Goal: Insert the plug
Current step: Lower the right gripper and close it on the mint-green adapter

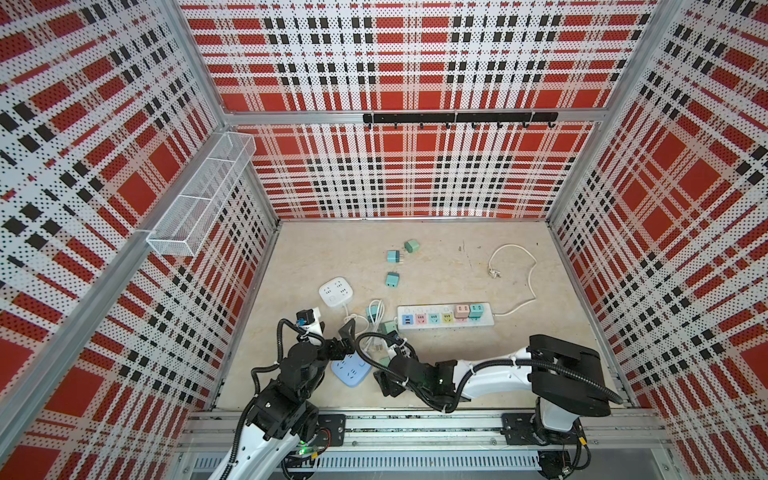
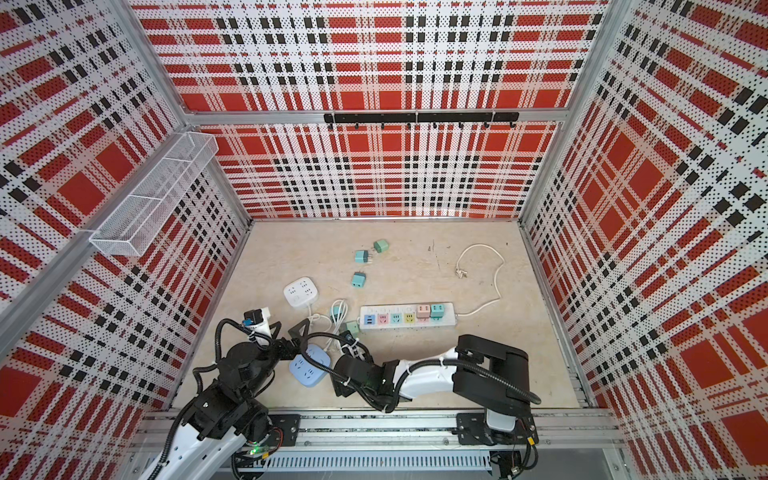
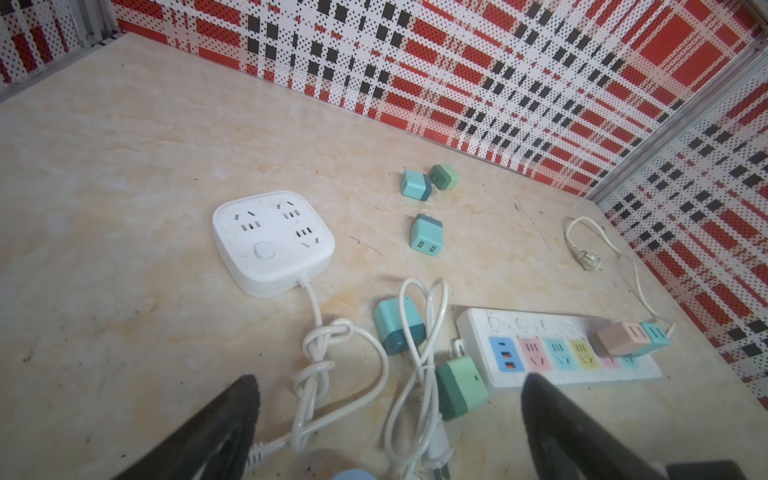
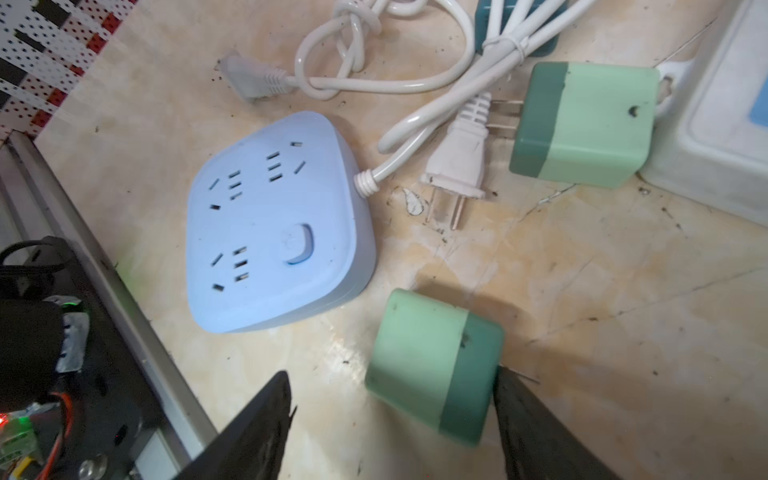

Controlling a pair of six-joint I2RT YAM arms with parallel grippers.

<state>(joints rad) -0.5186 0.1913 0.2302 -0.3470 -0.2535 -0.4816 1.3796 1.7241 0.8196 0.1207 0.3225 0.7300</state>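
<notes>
Working on the pickup only; inserting not yet begun. Straddling the green plug [image 4: 432, 365] with the right gripper [image 4: 390, 374], jaws standing partly open: one finger [image 4: 540, 436] touching the plug's dark end, the other standing clear of the pale end, so gripping nothing yet. Finding that plug lying on its side near the front edge of the table [image 4: 623, 332], left of middle, just beside the blue hub [image 4: 274, 224]; prongs not showing clearly. Hovering the left gripper [image 3: 388, 378] wide open above the knotted cords [image 3: 316, 353], holding nothing. Seeing, in a top view, a pink cube [image 1: 461, 310] and a teal cube [image 1: 477, 309] already sitting in the strip [image 1: 444, 319] at its right end, with the other sockets there free. Judging what is left: closing on the plug, lifting it, turning the prongs downward, lining up with a free socket, pressing home. Noting a second green plug [image 4: 582, 124] lying loose beside the strip, untouched.
</notes>
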